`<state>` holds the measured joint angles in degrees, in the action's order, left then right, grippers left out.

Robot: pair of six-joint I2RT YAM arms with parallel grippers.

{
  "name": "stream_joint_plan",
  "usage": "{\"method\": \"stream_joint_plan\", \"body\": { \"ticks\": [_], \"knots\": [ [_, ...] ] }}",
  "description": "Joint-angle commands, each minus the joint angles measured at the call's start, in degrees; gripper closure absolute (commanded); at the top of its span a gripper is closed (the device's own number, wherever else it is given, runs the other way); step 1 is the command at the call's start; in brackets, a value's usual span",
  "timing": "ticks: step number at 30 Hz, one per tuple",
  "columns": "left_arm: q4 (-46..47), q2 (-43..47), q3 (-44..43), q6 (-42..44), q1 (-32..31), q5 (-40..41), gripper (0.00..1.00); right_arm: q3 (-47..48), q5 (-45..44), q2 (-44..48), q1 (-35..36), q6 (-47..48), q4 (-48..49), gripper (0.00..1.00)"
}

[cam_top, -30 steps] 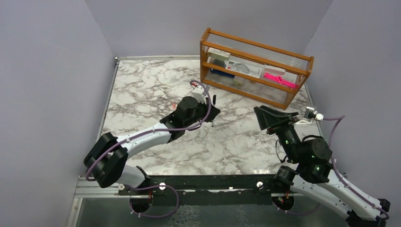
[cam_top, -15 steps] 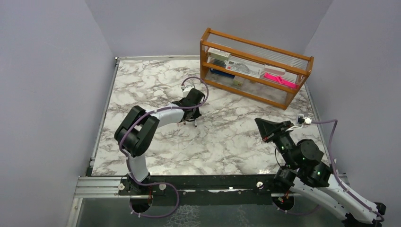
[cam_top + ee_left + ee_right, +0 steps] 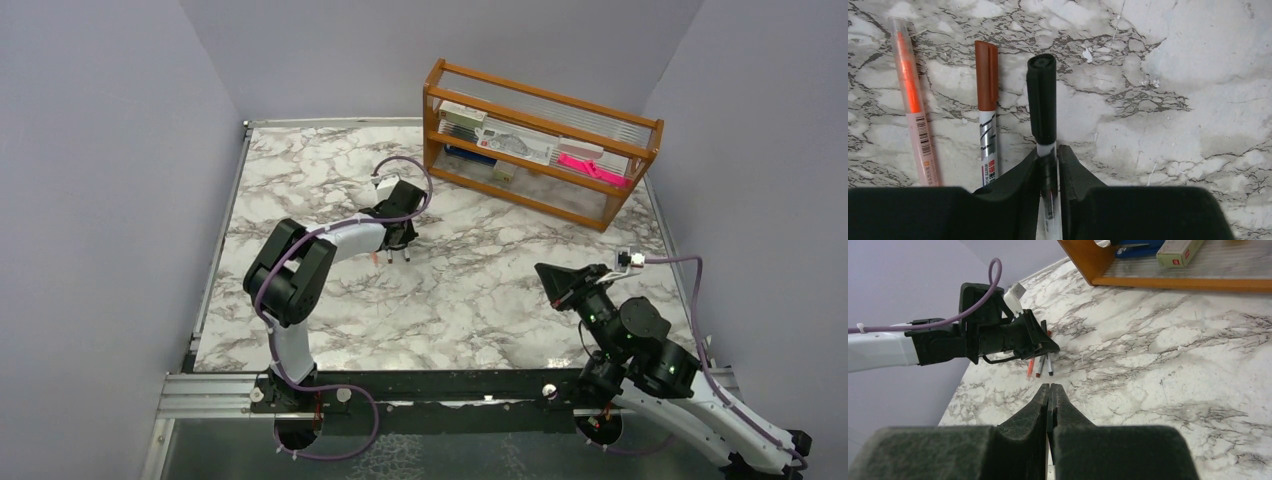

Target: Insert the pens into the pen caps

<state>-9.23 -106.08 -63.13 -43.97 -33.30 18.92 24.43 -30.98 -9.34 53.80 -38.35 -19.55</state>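
Three pens lie side by side on the marble in the left wrist view. At the left is a translucent orange-red pen [image 3: 910, 100]. Beside it is a silvery pen [image 3: 988, 145] wearing a dark red cap [image 3: 986, 75]. The third pen [image 3: 1047, 150] wears a black cap [image 3: 1042, 97], and my left gripper [image 3: 1048, 162] is opening around its pale barrel just behind that cap. From above, the left gripper [image 3: 400, 243] is low over the table's middle. My right gripper [image 3: 1049, 387] is shut and empty, apart at the near right [image 3: 548, 272].
A wooden rack [image 3: 540, 150] stands at the back right, holding small boxes and a bright pink strip [image 3: 592, 168]. Purple walls close in on both sides. The left arm's folded elbow [image 3: 290, 270] stands near the left edge.
The left arm folded back and brought the black-capped pen down beside the other two. The right gripper shut and sank lower over nearly the same spot.
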Motion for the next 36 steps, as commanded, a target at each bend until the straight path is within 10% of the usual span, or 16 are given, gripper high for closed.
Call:
{"method": "stream_joint_plan", "body": {
  "ticks": [1,13,27,36],
  "knots": [
    [-1.5,1.8,1.3,1.2,0.3,1.9,0.77,-0.4,-2.1,0.9,0.2,-1.3,-2.1,0.99],
    [-3.2,5.5,0.1,4.1,0.3,1.8,0.71,-1.4,-0.8,-3.5,0.3,-1.2,-0.9,0.98],
    [5.1,22.2,2.3,11.3,-0.4,-9.1,0.71,7.3,6.6,-27.6,0.3,7.4,1.9,0.42],
    [14.8,37.2,13.5,12.5,-0.4,-10.3,0.66,8.3,9.1,-28.3,0.2,8.6,5.2,0.29]
  ]
}}
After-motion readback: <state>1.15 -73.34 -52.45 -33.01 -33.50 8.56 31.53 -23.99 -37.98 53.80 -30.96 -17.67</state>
